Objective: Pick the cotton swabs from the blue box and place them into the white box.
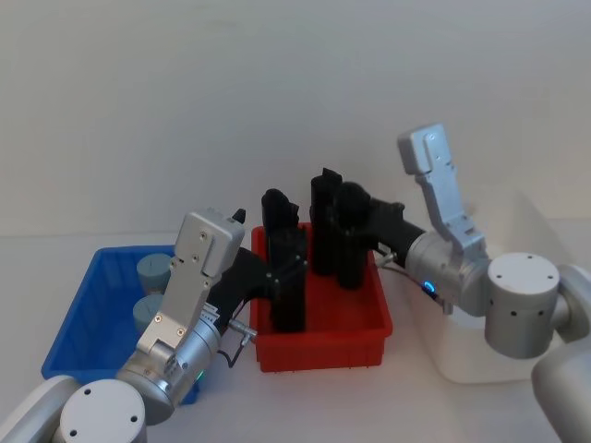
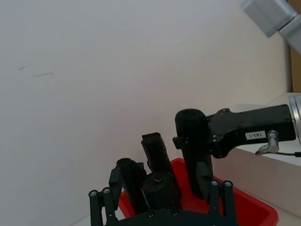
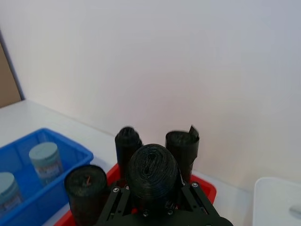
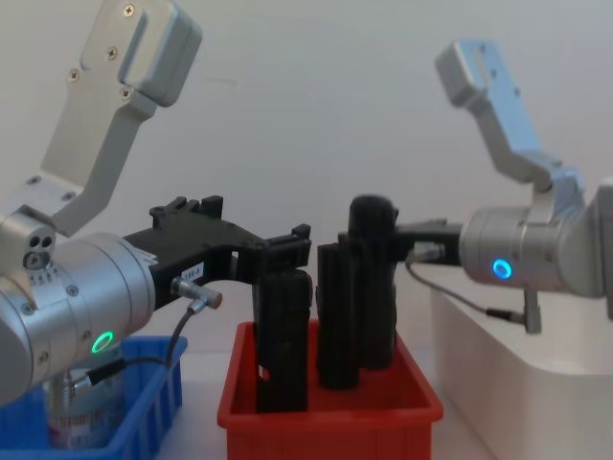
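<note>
Head view: both cotton swabs (image 1: 154, 269) are sitting upright in the blue box (image 1: 92, 305) on the robot's left, one behind the other. The white box (image 1: 471, 365) is over on the right, half hidden by the right arm.

Neither arm is at the blue box, though. The left end effector (image 1: 282, 272) is poked in among the tall black rolls (image 1: 325, 221) in the red bin (image 1: 323, 351). In the left wrist view it's spread wide with rolls between the jaws, and it doesn't look clamped on anything. The right end effector (image 1: 362, 231) is right up against another roll from the other side, and it's gripping it.

What worries me:
- If either arm pulls out sideways, it could snag a roll and tip it, or drag the red bin.
- The two arms are close together over that bin, so they could bump each other.
- The left jaws could close where they are now and grab a roll instead of a tub.
</note>
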Available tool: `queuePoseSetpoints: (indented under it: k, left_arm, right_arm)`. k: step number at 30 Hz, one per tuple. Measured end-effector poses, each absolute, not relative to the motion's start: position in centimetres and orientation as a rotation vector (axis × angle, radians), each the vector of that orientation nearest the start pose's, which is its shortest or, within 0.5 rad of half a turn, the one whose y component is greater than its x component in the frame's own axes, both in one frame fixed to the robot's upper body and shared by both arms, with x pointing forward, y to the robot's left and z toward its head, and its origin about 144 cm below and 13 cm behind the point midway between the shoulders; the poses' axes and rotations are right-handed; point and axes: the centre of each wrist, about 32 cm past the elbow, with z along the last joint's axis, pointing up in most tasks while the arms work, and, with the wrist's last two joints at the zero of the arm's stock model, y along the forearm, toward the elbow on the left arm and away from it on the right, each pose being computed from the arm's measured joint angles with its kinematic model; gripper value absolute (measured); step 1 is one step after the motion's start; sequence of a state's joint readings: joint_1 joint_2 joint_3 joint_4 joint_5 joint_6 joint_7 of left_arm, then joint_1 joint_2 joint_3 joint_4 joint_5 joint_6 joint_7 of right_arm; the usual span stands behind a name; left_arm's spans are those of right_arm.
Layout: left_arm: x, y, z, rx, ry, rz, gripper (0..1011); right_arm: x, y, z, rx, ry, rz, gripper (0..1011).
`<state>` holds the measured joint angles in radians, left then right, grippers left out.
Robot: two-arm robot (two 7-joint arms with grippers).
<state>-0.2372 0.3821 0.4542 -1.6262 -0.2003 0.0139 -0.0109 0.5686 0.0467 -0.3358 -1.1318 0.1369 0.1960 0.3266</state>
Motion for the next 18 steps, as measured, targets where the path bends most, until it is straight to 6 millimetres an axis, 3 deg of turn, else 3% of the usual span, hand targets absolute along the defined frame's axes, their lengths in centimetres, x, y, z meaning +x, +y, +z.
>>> queuePoseSetpoints:
  k: [18]
  left_arm:
    - [49.2, 19.8, 120.4, 0.061, -0.268, 1.124, 1004]
  right_arm:
    - [58.0, -18.6, 126.8, 0.071, -0.159, -1.122, 353]
